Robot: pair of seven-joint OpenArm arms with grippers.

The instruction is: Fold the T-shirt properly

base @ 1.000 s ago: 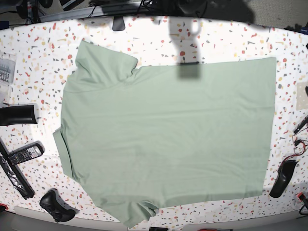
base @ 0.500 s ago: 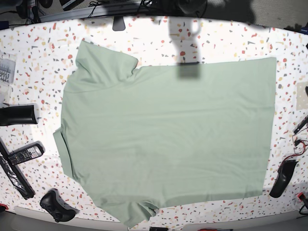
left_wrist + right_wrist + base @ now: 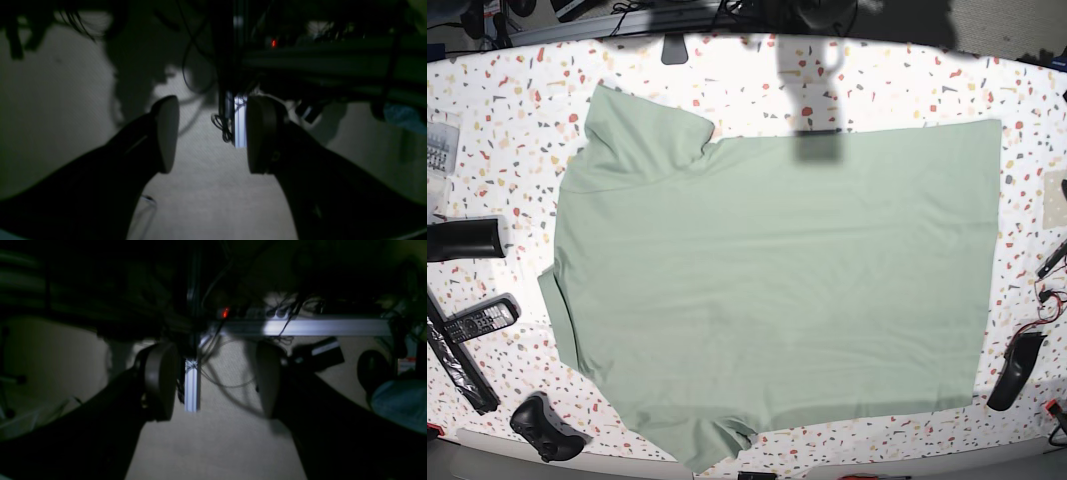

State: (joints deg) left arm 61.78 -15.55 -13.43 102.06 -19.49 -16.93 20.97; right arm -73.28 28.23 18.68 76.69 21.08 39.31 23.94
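My left pincer [image 3: 206,133] and right pincer [image 3: 217,380] gaped wide, empty, higher than the counter [image 3: 907,80]. The T-shirt [image 3: 777,290] lay flat below, long axis from nine to three o'clock, neither arm clearly nearer.

Speckled terrazzo tabletop [image 3: 907,80], pale carpeted floor [image 3: 206,200], dim light
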